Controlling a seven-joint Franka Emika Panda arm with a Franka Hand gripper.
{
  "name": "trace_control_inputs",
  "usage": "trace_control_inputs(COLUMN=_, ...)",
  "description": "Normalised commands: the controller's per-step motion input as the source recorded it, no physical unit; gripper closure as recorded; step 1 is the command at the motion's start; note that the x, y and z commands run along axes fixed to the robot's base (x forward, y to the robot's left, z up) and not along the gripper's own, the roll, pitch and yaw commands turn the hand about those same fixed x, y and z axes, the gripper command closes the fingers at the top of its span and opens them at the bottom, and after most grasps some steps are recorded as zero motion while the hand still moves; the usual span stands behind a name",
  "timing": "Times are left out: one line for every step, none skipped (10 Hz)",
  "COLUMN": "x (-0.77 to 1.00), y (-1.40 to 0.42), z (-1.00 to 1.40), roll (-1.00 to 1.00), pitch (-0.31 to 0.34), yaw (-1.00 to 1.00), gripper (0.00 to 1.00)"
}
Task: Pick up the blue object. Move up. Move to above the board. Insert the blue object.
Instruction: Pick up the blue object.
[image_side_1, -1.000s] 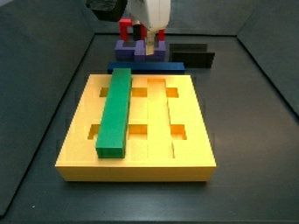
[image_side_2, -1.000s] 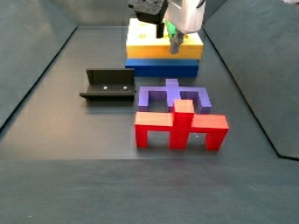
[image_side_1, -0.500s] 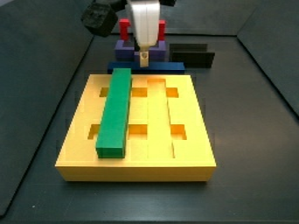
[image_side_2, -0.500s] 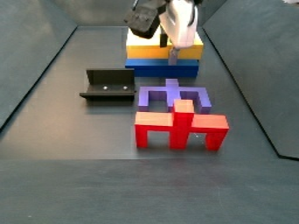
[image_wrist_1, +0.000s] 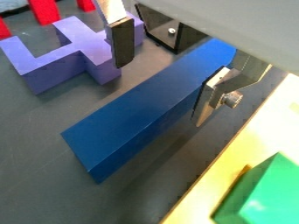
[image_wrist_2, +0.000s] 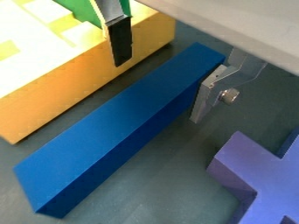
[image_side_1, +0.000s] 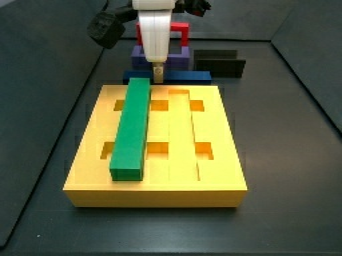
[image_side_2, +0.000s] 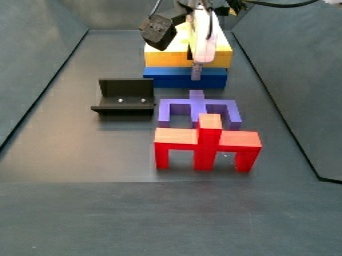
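The blue object (image_wrist_1: 146, 105) is a long dark-blue bar lying on the floor between the yellow board (image_wrist_2: 47, 83) and the purple block (image_wrist_2: 263, 175). It also shows in a wrist view (image_wrist_2: 122, 136) and in both side views (image_side_1: 187, 76) (image_side_2: 187, 78). My gripper (image_wrist_1: 163, 70) is open and low over the bar, one finger on each long side; it shows too in a wrist view (image_wrist_2: 163, 68) and both side views (image_side_1: 156, 72) (image_side_2: 198, 68). One finger (image_wrist_1: 211, 94) is close to the bar's side. The other finger (image_wrist_1: 121, 41) stands apart from it. The board (image_side_1: 201, 140) has grooves and square cut-outs.
A green bar (image_side_1: 131, 125) lies in the board's left groove. The purple block (image_side_2: 201, 110) with its red cross piece (image_side_2: 207, 145) stands beyond the blue bar. The dark fixture (image_side_2: 124, 97) stands beside them, also seen in a side view (image_side_1: 221, 63) and a wrist view (image_wrist_1: 176, 31).
My gripper has come down to the blue bar, and its open fingers now straddle the bar. Nothing else has moved.
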Motion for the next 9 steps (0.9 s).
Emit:
trace_control_inputs(x=0.00, y=0.00, z=-0.26, roll=0.07, pitch=0.000, yaw=-0.28, gripper=0.00)
trace_control_inputs(x=0.00, y=0.00, z=-0.15, roll=0.04, pitch=0.000, yaw=-0.13, gripper=0.00)
trace_control_inputs(x=0.00, y=0.00, z=-0.25, roll=0.06, pitch=0.000, yaw=-0.08, gripper=0.00)
trace_control_inputs(x=0.00, y=0.00, z=-0.22, roll=0.05, pitch=0.000, yaw=-0.07, gripper=0.00)
trace_control_inputs(x=0.00, y=0.00, z=-0.25, roll=0.06, pitch=0.000, yaw=-0.05, gripper=0.00)
trace_control_inputs(x=0.00, y=0.00, z=-0.21, roll=0.06, pitch=0.000, yaw=0.00, gripper=0.00)
trace_control_inputs(x=0.00, y=0.00, z=0.00, roll=0.00, pitch=0.000, yaw=0.00, gripper=0.00)
trace_control_inputs(x=0.00, y=0.00, z=0.00, roll=0.00, pitch=0.000, yaw=0.00, gripper=1.00)
trace_control_inputs(x=0.00, y=0.00, z=0.00, roll=0.00, pitch=0.000, yaw=0.00, gripper=1.00)
